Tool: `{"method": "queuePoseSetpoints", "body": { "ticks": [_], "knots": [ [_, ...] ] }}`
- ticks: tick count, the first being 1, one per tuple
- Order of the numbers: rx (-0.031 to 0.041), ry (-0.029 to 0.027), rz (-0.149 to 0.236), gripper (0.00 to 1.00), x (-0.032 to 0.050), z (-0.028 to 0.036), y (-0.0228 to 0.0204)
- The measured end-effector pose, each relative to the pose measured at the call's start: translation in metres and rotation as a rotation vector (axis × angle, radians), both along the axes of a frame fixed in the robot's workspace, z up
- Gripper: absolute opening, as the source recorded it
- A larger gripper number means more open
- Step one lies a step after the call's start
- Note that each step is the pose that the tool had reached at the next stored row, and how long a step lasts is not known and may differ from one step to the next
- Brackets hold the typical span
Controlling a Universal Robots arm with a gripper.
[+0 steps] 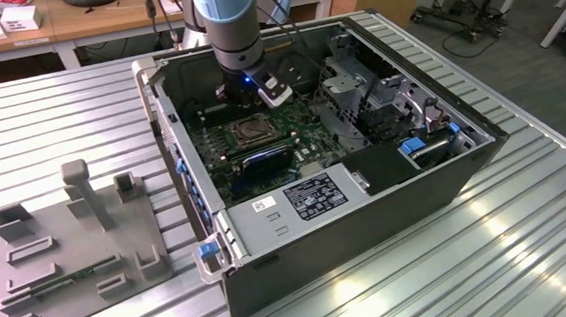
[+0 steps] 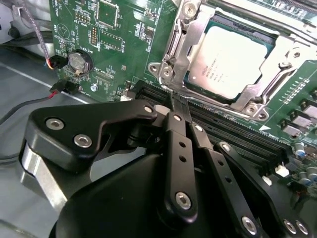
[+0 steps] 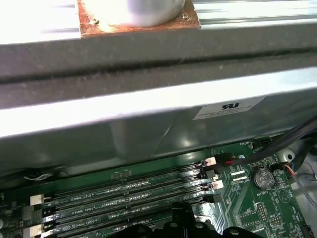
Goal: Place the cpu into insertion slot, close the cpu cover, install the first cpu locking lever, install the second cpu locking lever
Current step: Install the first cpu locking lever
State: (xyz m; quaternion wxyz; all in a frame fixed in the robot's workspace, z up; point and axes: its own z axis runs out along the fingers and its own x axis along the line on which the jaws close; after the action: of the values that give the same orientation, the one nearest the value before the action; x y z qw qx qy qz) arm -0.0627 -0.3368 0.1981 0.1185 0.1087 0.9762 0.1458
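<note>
In the exterior view my blue-and-grey arm reaches down into the open black computer case [image 1: 434,185] lying on the ribbed metal table [image 1: 52,137], and my gripper [image 1: 242,101] hangs over the far part of the green motherboard [image 1: 262,149], just beyond the square processor socket [image 1: 251,130]. Well apart, on the exterior view's left, a grey plastic fixture plate with upright holders [image 1: 75,248] rests on the table. In the second wrist view my black gripper [image 2: 177,101] has its two fingers pressed together at the tips, closed with nothing between them, just above the black memory slots [image 2: 233,131]. Just beyond them the cpu, a small thin square chip with a pale grey-silver face [image 2: 233,62], sits in its socket, and the cpu cover, a silvery metal frame with an open middle [image 2: 183,47], lies flat around it. A round coin battery [image 2: 79,62] sits off to one side on the board. In the first wrist view the long memory slots [image 3: 124,191] run beneath the case's grey metal wall [image 3: 148,129], with the coin battery [image 3: 261,177] near them.
</note>
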Motion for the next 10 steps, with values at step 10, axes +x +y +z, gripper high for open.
{"method": "queuePoseSetpoints", "body": {
  "ticks": [10],
  "knots": [
    [-0.0341, 0.0877, -0.001, 0.11, 0.0003, 0.0060, -0.0003]
  ]
}}
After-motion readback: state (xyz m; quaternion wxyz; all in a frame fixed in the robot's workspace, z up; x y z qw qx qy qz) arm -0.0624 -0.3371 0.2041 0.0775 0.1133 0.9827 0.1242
